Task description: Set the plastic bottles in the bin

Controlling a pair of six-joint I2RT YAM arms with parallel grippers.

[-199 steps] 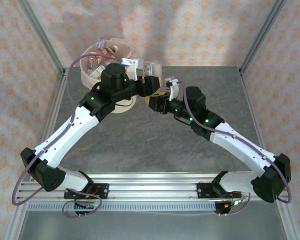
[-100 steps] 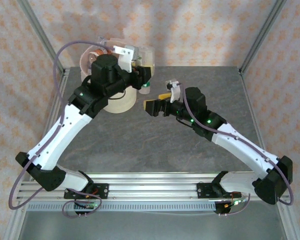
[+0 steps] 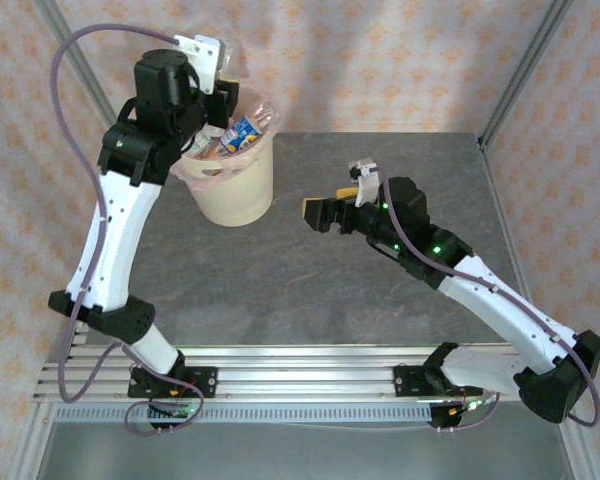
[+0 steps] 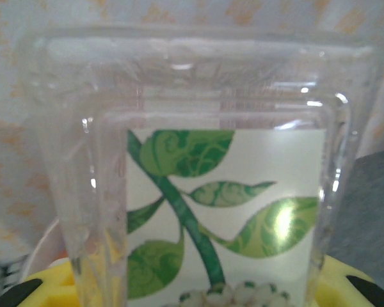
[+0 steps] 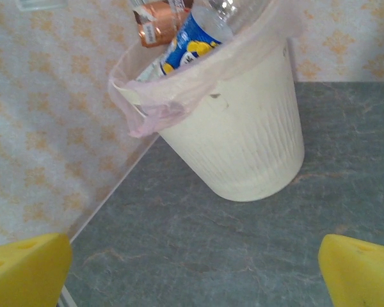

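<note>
Left hand [image 3: 223,98] hangs over the bin [image 3: 235,195] at the far left, clamped on a clear leaf-label bottle [image 4: 205,192]; the bin looks to lie straight below. Right hand [image 3: 318,212] gapes wide, empty, above the counter [image 3: 280,290] right of the bin.

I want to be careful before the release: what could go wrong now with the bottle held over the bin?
1. The bin already looks heaped to its rim with bottles; the clear bottle in the left jaws might land on top and roll out onto the table.
2. The pink bag hangs loose over the rim, so the bottle could catch it.
</note>
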